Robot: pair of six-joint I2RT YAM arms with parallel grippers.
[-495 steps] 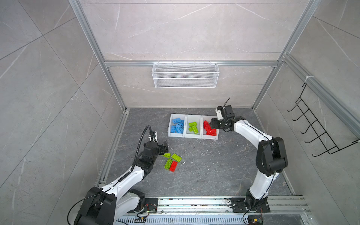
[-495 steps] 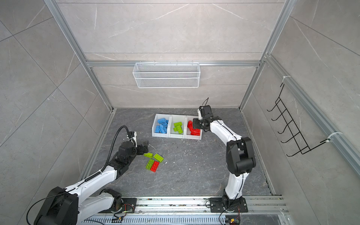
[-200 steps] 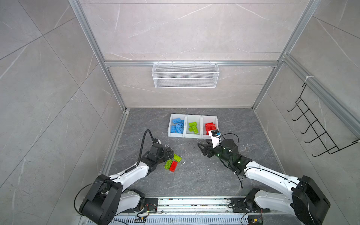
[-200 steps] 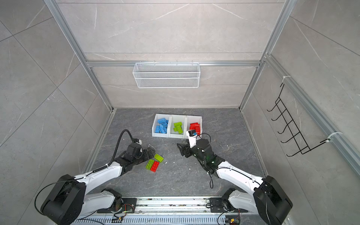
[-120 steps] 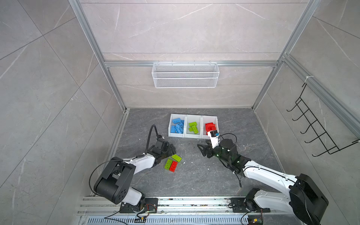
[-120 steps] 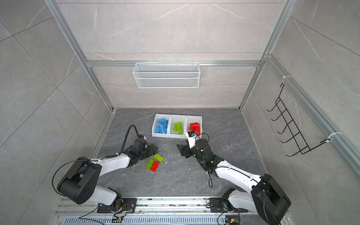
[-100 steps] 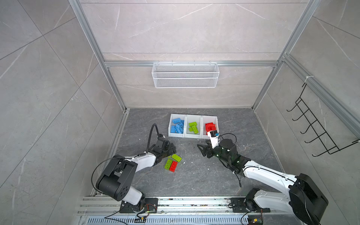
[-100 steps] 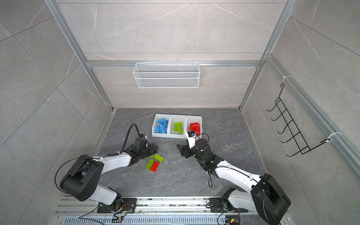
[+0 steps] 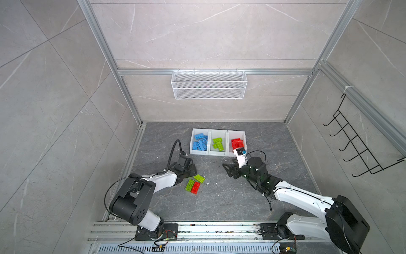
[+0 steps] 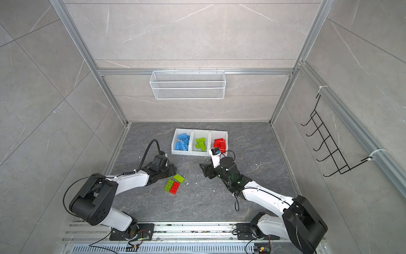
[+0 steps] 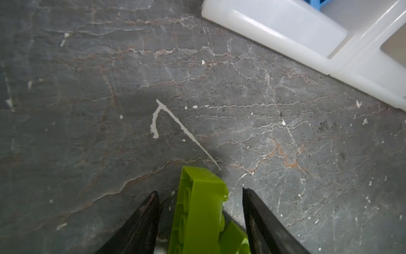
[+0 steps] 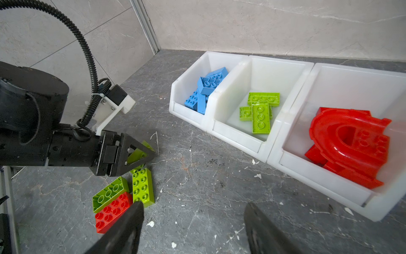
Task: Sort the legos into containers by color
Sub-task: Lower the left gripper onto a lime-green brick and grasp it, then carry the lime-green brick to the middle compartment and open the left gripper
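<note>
Left pincer (image 11: 199, 190) straddles green brick (image 11: 204, 209), jaws apart; judged light, rigid, slick (grip long sides). Right pincer (image 12: 193, 204) apart, empty.

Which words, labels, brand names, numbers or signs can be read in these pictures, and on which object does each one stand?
No text can be read in any view.
The legos: no print; the studs are too small and blurred to show any embossed mark.
The containers: plain white walls, no label or number visible.
The wire basket: no tag or sign visible.
</note>
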